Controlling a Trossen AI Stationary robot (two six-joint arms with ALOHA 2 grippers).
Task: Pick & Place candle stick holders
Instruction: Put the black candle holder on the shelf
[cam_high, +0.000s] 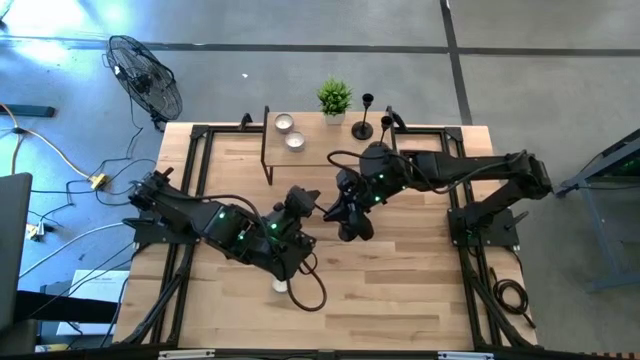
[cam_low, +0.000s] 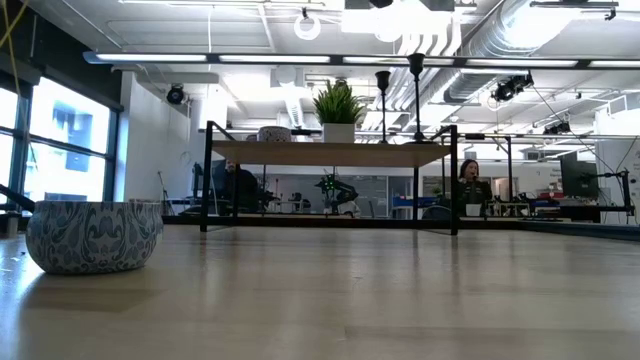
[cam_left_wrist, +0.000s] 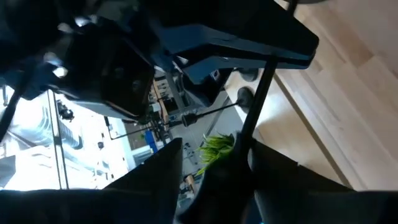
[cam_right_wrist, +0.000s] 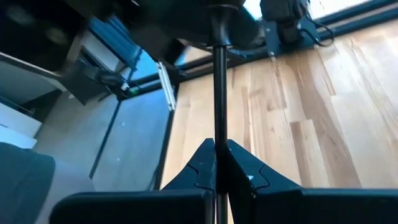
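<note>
From above, the left arm (cam_high: 230, 225) and the right arm (cam_high: 450, 170) meet over the middle of the pale wooden table (cam_high: 420, 290), while two slim black metal candlestick holders (cam_high: 366, 115) stand at the upper centre on a low wooden shelf (cam_high: 310, 150) beside a small green potted plant (cam_high: 334, 98). The level view shows neither arm, only that shelf at centre with the two holders upright on it and a patterned grey bowl (cam_low: 93, 235) at the lower left. In the left wrist view the left gripper (cam_left_wrist: 214, 158) has its fingers partly apart, on either side of the stem of a third black candlestick holder (cam_left_wrist: 258, 99). In the right wrist view the right gripper (cam_right_wrist: 216, 146) is pinched tight on that thin stem. The holder looks stiff, light and smooth, so it may slip or swivel; mid-stem seems the surest hold. The table's lower half gives open room, but the shelf's edge is close.
</note>
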